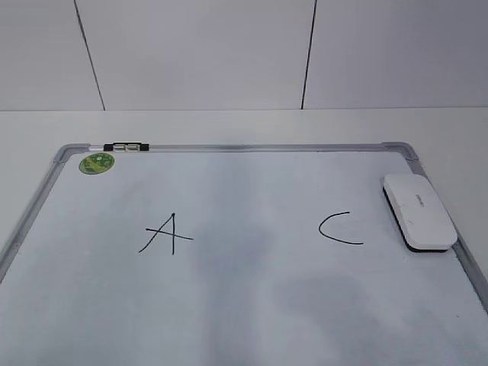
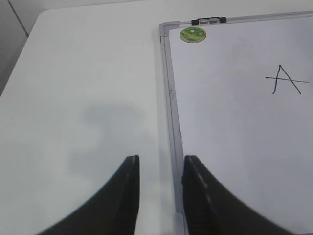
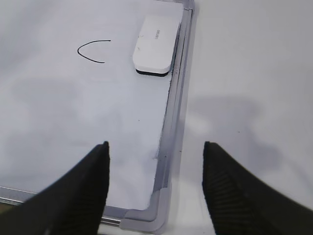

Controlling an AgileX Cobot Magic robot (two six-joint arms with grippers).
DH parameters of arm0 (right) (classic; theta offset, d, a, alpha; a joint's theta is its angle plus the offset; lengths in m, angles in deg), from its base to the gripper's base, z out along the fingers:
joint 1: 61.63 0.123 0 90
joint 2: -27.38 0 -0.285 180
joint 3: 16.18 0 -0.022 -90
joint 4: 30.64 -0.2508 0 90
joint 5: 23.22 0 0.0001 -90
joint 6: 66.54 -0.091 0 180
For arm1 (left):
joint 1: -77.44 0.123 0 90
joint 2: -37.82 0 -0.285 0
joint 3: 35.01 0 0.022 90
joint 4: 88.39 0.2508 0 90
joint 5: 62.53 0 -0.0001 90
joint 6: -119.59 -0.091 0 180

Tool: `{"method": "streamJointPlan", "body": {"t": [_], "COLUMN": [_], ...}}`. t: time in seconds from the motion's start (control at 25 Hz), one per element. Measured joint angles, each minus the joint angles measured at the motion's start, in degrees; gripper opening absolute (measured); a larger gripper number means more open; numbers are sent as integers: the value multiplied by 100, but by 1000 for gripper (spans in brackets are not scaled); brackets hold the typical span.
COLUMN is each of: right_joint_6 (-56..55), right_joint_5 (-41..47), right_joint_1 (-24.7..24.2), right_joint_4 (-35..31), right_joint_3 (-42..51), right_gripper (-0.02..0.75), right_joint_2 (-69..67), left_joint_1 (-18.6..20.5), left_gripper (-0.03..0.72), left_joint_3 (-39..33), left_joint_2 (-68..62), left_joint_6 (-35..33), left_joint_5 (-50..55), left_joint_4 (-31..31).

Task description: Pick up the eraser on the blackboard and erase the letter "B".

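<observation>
One target item: the eraser (image 1: 418, 211) lies flat at the right edge of the whiteboard (image 1: 229, 149), right of centre in the exterior view, felt side down.
Eraser in right wrist view: upper centre of the frame (image 3: 155, 44), just inside the right-hand frame rail, near the far corner.
Eraser long axis: roughly parallel to the board's right rail, running from the far end toward the lower right of the exterior view; the long sides face across the board.
Letter status: only the slanted "A" (image 1: 165, 232) and the curved "C" (image 1: 340, 229) are visible; no "B" can be found between them, where the surface shows only faint grey smearing.
Nearer arm: right gripper (image 3: 155, 188); the eraser lies straight ahead of it and slightly toward the upper frame, well apart.
Right gripper state: jaws spread wide, holding nothing, straddling the board's near right corner.
Left gripper (image 2: 160, 193) state: jaws slightly parted with a narrow gap, holding nothing, over the board's left rail, far from the eraser.
Judgement: approach calls for the right arm, fingers closing across the short width.
Other item: marker (image 1: 126, 146) on the top rail, upper left.
</observation>
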Motion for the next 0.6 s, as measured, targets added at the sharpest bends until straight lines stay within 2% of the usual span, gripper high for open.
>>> {"method": "streamJointPlan", "body": {"t": [0.2, 0.6], "right_joint_6": [0, -4], "right_joint_5": [-2, -2], "right_joint_1": [0, 0], "right_joint_4": [0, 0], "right_joint_3": [0, 0], "right_gripper": [452, 451], "right_joint_2": [0, 0], "left_joint_1": [0, 0], "left_gripper": [234, 234], "left_joint_3": [0, 0], "left_joint_2": [0, 0], "left_joint_6": [0, 0], "left_joint_5": [0, 0], "left_joint_4": [255, 255]}}
